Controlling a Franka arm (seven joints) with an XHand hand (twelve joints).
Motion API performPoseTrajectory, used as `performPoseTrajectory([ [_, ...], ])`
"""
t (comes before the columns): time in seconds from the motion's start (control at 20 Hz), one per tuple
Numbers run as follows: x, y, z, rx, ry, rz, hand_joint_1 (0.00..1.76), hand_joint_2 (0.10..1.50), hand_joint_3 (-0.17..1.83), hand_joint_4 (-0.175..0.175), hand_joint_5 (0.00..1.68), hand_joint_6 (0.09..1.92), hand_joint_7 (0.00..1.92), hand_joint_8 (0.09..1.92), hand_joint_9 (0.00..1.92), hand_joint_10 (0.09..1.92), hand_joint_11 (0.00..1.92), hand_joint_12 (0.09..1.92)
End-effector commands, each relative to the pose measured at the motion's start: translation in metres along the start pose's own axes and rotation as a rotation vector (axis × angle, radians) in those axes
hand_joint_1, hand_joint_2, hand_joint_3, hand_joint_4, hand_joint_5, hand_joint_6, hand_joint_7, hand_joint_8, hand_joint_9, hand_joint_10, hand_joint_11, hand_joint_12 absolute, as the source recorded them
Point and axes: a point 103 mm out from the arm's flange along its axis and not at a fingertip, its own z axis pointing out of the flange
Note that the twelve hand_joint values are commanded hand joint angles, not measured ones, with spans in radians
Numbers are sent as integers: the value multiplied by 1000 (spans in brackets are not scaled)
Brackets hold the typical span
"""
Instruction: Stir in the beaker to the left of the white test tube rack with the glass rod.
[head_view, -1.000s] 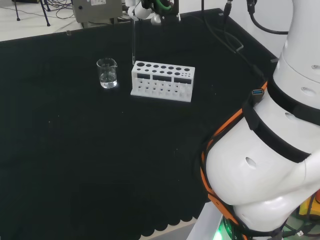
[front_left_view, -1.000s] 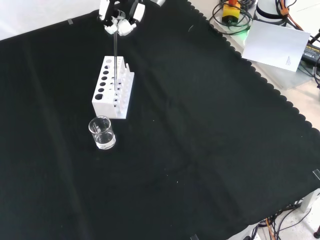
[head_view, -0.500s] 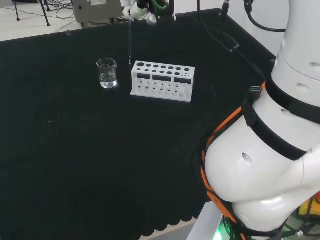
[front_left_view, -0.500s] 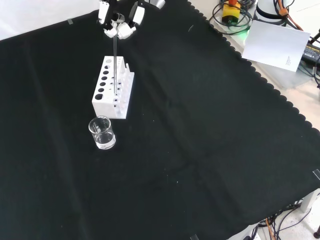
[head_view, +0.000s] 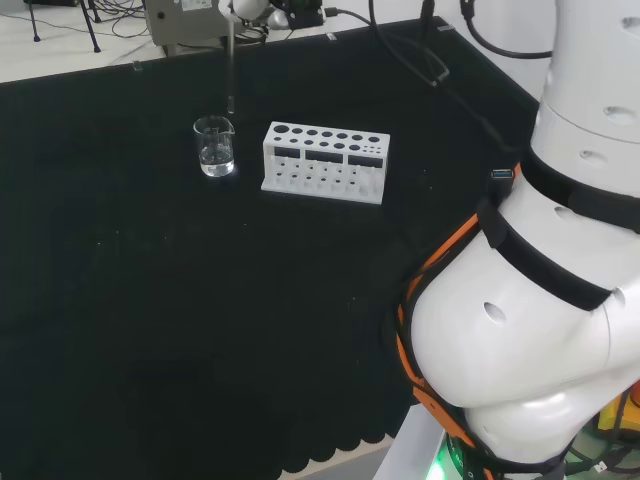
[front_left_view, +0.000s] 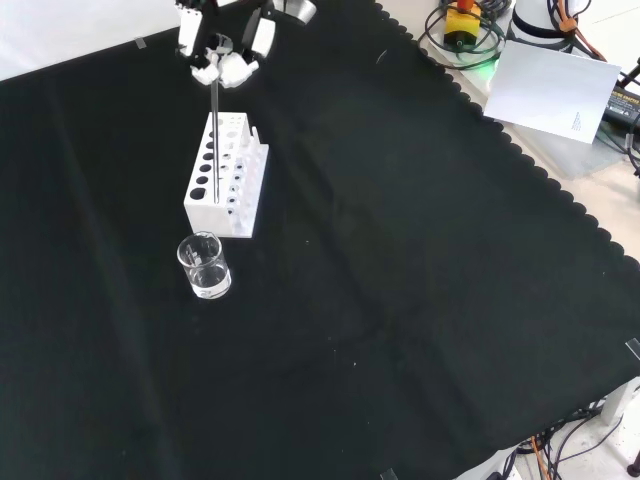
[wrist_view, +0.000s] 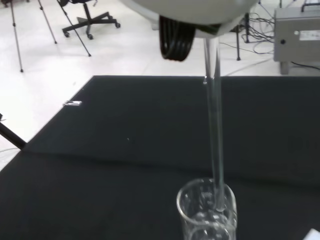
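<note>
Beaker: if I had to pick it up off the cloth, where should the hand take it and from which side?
Take the beaker round its straight wall, below the flared rim. Probably come from the side away from the rack, since the rack stands close beside it. It stands upright and holds liquid.

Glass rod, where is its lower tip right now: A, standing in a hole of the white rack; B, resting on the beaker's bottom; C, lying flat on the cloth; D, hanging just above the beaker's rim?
D: held by the hand, the glass rod ends just above the beaker rim, clear of the white rack.
</note>
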Motion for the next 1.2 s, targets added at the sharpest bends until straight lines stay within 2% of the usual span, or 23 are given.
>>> performPoseTrajectory([
  [0.05, 15, 22, 10, 14, 5, -90, 1298, 688, 782, -175, 1045, 846, 1148, 1232, 1692, 952, 1758, 792],
  [0.8, 12, 46, 36, 54, 31, -154, 1299, 686, 784, -175, 1051, 836, 1150, 1230, 1696, 953, 1759, 803],
  [1.2, 3, 58, 47, 65, 44, -160, 1299, 686, 782, -175, 1052, 833, 1150, 1229, 1696, 954, 1759, 809],
])
